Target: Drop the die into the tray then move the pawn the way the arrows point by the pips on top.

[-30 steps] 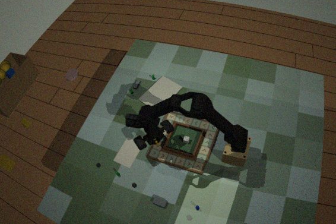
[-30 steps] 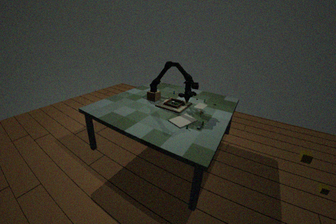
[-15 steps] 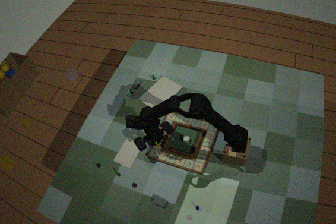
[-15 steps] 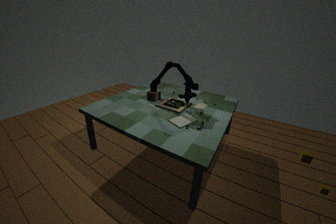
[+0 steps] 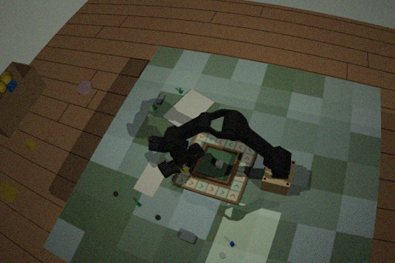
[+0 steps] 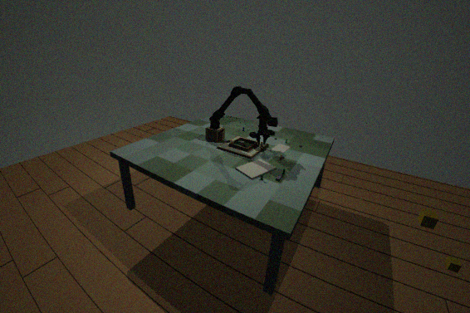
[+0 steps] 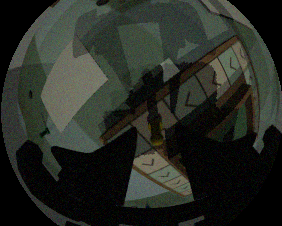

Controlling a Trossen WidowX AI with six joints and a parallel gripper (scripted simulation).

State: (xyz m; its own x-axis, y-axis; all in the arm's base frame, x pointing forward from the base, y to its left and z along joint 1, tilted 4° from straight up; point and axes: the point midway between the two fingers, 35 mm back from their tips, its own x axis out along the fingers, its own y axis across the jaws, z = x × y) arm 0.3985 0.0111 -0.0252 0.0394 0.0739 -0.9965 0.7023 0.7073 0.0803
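The board, a ring of arrow squares, lies in the middle of the table with a green dice tray at its centre. A grey die rests in the tray; I cannot read its pips. My gripper is low over the board's left corner, fingers open. The small yellow pawn stands upright between the fingers on a square of the ring. I cannot tell whether a finger still touches it.
The arm's wooden base block stands right of the board. Pale paper sheets lie left of the board. A grey block, a blue pin, green pins and dark discs are scattered about.
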